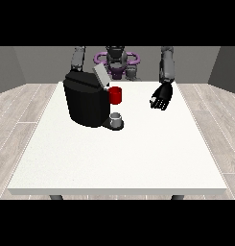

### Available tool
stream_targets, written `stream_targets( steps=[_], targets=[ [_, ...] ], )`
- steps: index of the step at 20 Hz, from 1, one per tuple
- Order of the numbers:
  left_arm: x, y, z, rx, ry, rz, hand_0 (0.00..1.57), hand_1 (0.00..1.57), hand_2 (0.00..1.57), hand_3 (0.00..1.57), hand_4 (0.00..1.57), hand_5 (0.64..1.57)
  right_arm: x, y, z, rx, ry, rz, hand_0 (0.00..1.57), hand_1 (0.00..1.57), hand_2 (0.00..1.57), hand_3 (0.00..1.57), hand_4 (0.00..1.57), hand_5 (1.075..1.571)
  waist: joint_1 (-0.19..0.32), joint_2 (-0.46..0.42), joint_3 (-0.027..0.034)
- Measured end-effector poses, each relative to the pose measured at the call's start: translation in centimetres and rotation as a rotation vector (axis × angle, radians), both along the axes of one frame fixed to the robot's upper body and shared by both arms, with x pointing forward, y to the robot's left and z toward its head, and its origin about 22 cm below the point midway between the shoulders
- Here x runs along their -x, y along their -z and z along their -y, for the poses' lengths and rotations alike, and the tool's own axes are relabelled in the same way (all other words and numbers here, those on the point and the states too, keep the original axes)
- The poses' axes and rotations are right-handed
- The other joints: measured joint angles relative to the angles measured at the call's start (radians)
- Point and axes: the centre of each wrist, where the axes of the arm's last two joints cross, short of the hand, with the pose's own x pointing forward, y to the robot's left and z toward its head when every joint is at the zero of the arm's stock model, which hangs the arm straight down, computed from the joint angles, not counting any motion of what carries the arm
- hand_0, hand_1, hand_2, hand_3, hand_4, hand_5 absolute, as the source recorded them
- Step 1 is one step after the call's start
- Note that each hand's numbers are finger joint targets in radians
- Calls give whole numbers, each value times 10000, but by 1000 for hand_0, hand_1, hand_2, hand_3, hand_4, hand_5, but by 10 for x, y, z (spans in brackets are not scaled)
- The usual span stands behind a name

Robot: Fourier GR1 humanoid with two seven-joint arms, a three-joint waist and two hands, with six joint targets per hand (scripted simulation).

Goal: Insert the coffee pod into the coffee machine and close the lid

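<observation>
On wood-plank floor (23,103), white table (119,158), seemingly grey walls (37,62)

Light is even and fairly bright across the white table (119,158), without glare. No shadow shows under the black coffee machine (85,101) at upper left. The grey walls look dimmer.

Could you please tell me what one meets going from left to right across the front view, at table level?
Black coffee machine → red thing at the machine → hand at the view's right, hanging over the white table.
</observation>
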Motion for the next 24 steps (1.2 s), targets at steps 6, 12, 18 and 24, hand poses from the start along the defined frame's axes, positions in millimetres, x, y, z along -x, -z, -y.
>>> stream_targets(
  steps=[6, 12, 18, 24],
  targets=[
    [-8, 3, 3, -369, 200, -566, 1036, 1036, 1121, 1006, 395, 1571, 3, 14, 3, -9, 146, -398, 0, 0, 0, 0, 0, 1571, 58, -248, -2],
    [-13, 4, 14, -58, 649, -447, 1420, 1420, 1402, 1332, 494, 1571, 2, 21, 15, 446, 748, -936, 0, 0, 0, 0, 0, 1571, 260, -625, -10],
    [-24, -9, 30, 1138, 1145, -545, 1413, 1413, 1400, 1314, 515, 1571, 5, 32, 24, 718, 1036, -1354, 0, 0, 0, 0, 0, 1571, 485, -1105, -11],
    [-46, -45, 55, 1411, 1699, -948, 1424, 1424, 1404, 1341, 557, 1571, 5, 44, 19, 789, 1080, -1615, 0, 0, 0, 0, 0, 1571, 564, -1570, -7]
  ],
)
